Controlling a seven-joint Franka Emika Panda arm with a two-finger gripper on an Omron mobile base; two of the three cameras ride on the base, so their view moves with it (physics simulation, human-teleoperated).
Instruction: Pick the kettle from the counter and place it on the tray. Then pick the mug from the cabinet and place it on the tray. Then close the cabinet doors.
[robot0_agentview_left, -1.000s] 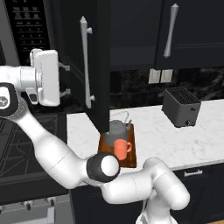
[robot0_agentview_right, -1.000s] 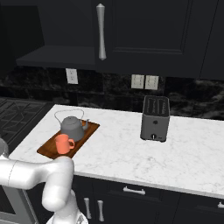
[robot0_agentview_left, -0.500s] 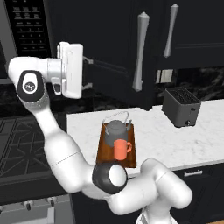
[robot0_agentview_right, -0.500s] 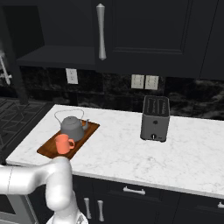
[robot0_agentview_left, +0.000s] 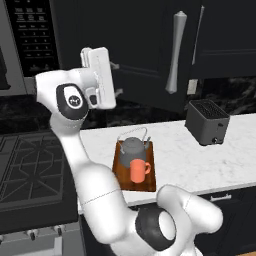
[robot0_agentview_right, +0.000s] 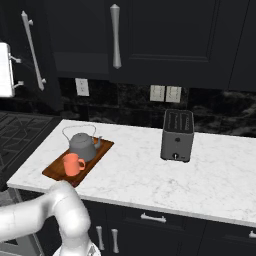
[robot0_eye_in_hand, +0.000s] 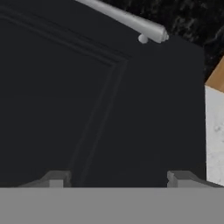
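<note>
Since the earlier frames the cabinet door (robot0_agentview_left: 150, 55) has swung further toward shut, its silver bar handle (robot0_agentview_left: 173, 52) now well right of the hand in the left base view; the kettle, mug and tray lie as they did. The arm rises from the base, bends at a dark elbow and holds its white hand high beside the microwave (robot0_agentview_left: 30, 45), the gripper (robot0_eye_in_hand: 118, 177) facing the door's panel up close. In the hand view the two finger tips (robot0_eye_in_hand: 54, 178) stand wide apart with nothing between them; whether they touch the panel is hard to tell. The kettle (robot0_agentview_left: 133, 147) and the orange mug (robot0_agentview_left: 137, 170) sit on the tray (robot0_agentview_left: 150, 177), mug in front, on the counter (robot0_agentview_left: 185, 155) left of the toaster (robot0_agentview_left: 207, 121).
</note>
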